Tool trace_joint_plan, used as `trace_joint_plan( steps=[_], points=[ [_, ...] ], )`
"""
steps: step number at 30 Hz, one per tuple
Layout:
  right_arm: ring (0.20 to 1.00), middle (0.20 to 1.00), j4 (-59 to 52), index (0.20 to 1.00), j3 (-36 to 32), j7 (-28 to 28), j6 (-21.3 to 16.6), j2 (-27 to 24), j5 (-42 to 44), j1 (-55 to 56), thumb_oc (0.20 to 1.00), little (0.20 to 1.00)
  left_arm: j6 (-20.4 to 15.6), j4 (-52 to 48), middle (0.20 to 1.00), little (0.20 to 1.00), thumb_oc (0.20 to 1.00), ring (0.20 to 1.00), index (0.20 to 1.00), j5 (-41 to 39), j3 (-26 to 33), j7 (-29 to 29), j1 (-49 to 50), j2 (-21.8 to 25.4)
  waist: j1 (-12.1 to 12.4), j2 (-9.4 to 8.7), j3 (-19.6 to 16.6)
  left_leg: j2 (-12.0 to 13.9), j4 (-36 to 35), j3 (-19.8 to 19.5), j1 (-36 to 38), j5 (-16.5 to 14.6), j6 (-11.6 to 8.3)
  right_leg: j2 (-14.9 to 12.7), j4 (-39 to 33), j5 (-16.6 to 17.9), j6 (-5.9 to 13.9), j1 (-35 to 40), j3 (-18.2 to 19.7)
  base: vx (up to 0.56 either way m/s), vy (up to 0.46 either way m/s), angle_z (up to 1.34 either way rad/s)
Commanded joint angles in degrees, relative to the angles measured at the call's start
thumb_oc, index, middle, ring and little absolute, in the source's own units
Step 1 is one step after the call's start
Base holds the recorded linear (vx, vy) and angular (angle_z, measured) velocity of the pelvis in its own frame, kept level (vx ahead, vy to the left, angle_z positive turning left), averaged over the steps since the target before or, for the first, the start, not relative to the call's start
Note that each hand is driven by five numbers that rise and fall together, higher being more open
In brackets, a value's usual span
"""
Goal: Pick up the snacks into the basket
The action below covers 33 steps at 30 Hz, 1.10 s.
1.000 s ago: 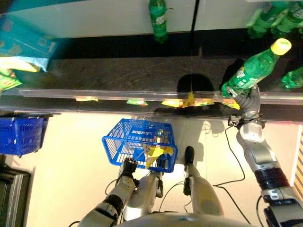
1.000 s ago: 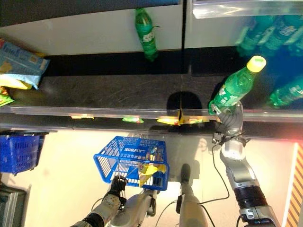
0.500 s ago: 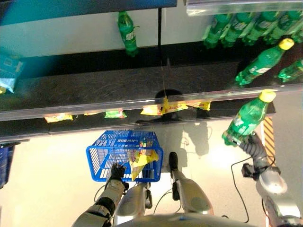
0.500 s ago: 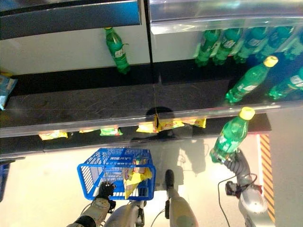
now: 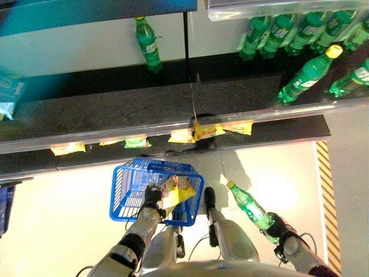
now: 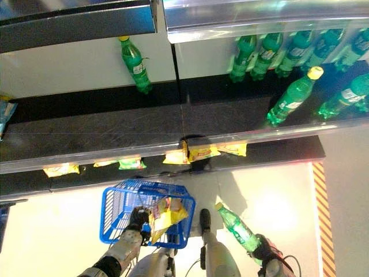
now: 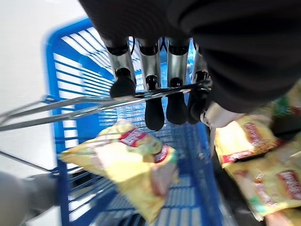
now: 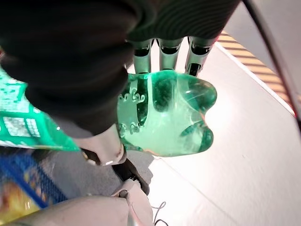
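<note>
Gripping a clear green, yellow-capped bottle (image 5: 251, 208), the right hand (image 5: 278, 227) is clamped around its base.

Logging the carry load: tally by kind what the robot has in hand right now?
Blue basket: 1, in the left hand
Green bottle: 1, in the right hand
Yellow snack bag in the basket: at least 1; overlap hides any more
Total: at least 3
</note>
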Motion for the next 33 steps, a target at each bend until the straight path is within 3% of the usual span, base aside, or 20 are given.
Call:
trace_joint_plan(
  steps=[1, 9, 17, 25, 33],
  points=[
    [0.2, 0.2, -2.3, 0.2, 1.1, -2.9, -0.7, -2.7, -2.7, -1.0, 0.2, 0.2, -3.5, -1.5, 0.2, 0.2, 0.2, 0.2, 0.2, 0.0, -1.2, 1.2, -5.8, -0.6, 0.8, -2.27, -1.3, 0.7, 0.0, -3.2, -2.7, 0.6, -3.17, -4.7, 1.6, -3.5, 7.81, -0.6, 2.9, 0.0, 0.0, 0.0],
    [0.2, 0.2, 6.9, 0.2, 12.7, -5.5, 0.6, 3.8, -3.4, -16.0, 0.2, 0.2, -4.2, -3.1, 0.2, 0.2, 0.2, 0.2, 0.2, -2.5, -9.5, 0.0, -12.4, -5.7, 1.7, -1.43, 0.8, 0.5, 0.0, -3.7, -4.8, 1.5, -3.45, -4.7, 1.3, -2.6, 7.7, -2.3, 2.8, -0.02, -0.016, 0.0],
    [0.2, 0.2, 11.2, 0.2, 18.2, -7.3, 0.0, 10.9, 2.0, -25.4, 0.2, 0.2, -4.0, -4.4, 0.2, 0.2, 0.2, 0.2, 0.2, -3.0, -17.0, -0.7, -13.4, -9.4, 3.0, -0.26, 2.5, 0.1, 0.0, -4.7, -6.6, 2.4, -3.73, -4.6, 1.1, -2.3, 7.47, -3.6, 2.0, -0.01, -0.018, 0.06],
    [0.2, 0.2, 19.0, 0.2, 17.1, -10.2, -0.9, 15.6, 11.9, -33.7, 0.2, 0.2, -4.4, -10.0, 0.2, 0.2, 0.2, 0.2, 0.2, -4.5, -23.3, -2.4, -12.5, -9.9, 5.4, 2.17, 4.7, -0.3, 0.0, -5.3, -9.0, 3.2, -3.68, -5.2, 1.2, -1.7, 7.47, -5.7, 1.2, -0.03, 0.001, 0.12],
    [0.2, 0.2, 24.0, 0.2, 13.2, -14.6, -1.5, 14.3, 14.6, -43.7, 0.2, 0.2, -5.6, -23.9, 0.2, 0.2, 0.2, 0.2, 0.2, -7.8, -25.5, -2.6, -11.9, -6.9, 8.5, 6.29, 7.4, -1.2, 0.0, -5.5, -12.7, 4.4, -3.84, -6.0, 1.2, -0.6, 7.69, -9.1, 0.8, -0.04, 0.037, 0.09]
  ],
)
